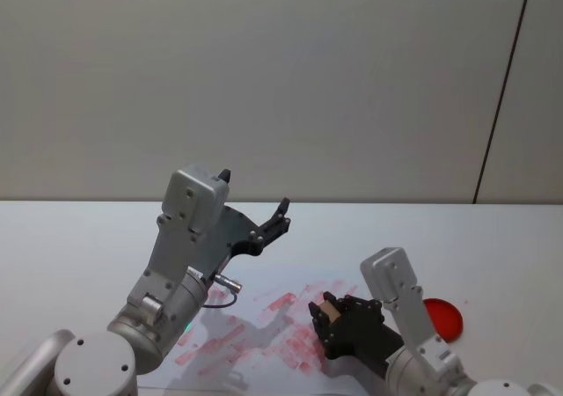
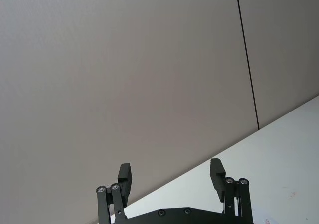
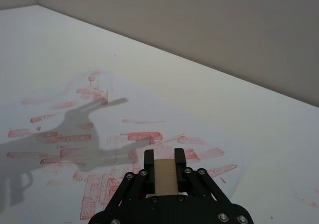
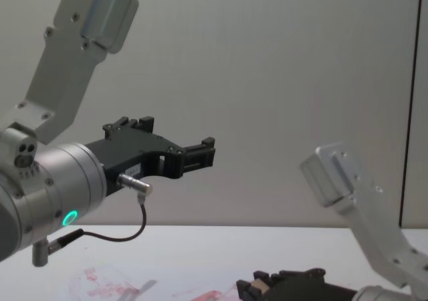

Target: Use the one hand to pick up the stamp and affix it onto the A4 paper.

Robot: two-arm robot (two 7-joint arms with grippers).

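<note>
Right gripper [image 3: 165,156], clamped on the stamp [image 3: 165,176], low over the paper [image 3: 55,109]; left gripper [image 2: 170,170] raised high, fingers apart.

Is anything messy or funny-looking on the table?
Yes. The A4 paper is messy: its red prints are smeared, crooked and overlapping, and a red streak marks the bare table past its edge. The right gripper holds the stamp over it; the left gripper is raised, open.
</note>
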